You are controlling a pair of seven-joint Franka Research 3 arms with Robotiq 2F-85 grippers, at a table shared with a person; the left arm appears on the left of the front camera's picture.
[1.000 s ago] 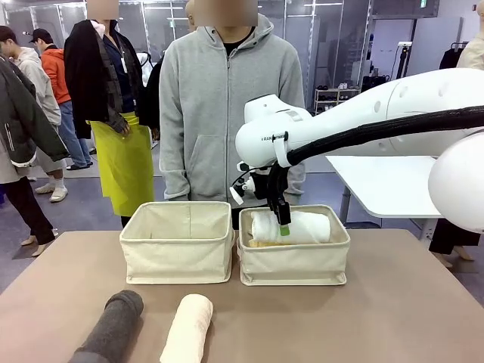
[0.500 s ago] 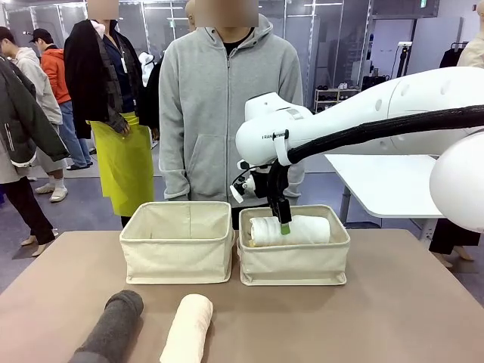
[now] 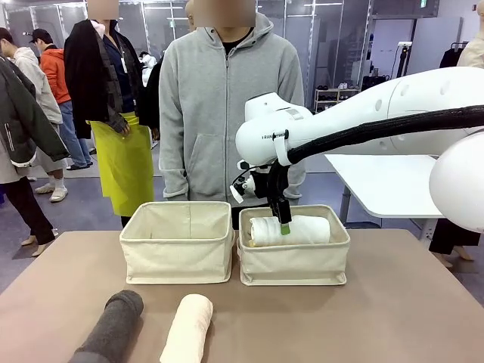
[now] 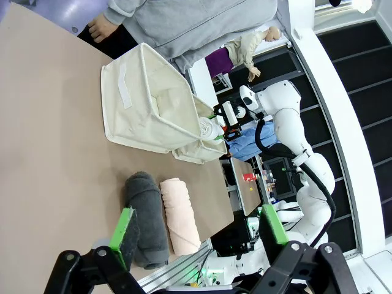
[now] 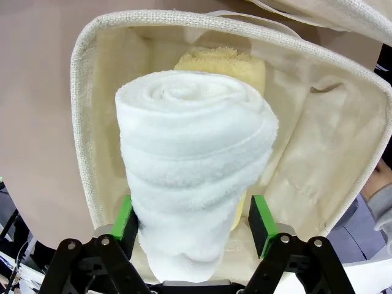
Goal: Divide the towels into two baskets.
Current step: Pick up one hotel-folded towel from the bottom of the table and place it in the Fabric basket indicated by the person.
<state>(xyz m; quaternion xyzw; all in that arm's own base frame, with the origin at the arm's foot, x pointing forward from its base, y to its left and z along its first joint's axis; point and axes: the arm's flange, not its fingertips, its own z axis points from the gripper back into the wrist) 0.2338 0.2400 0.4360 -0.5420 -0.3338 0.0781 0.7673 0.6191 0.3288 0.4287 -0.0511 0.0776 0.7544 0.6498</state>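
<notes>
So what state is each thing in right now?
white towel, rolled, lying in right basket on yellow towel.
yellow towel, rolled, underneath it.
grey towel, rolled, on table.
cream towel, rolled, on table beside it.
left basket, upright, no towel seen inside.
right basket, upright, holding two towels.
right claw, open, straddling white towel.
left claw, open, holding nothing.

The white towel between the pads of my right pincer is soft, matt, with a short, fine pile. Under it the yellow towel has a coarser, nubbier pile. Around both, the basket is rough woven canvas, dull beige. My pads look like smooth green plastic set in matt black plastic. Beyond the basket the table is smooth, matt brown. Ahead of my left pincer lie a shaggy grey towel and a finer cream towel. My right arm's shell is glossy white plastic.
</notes>
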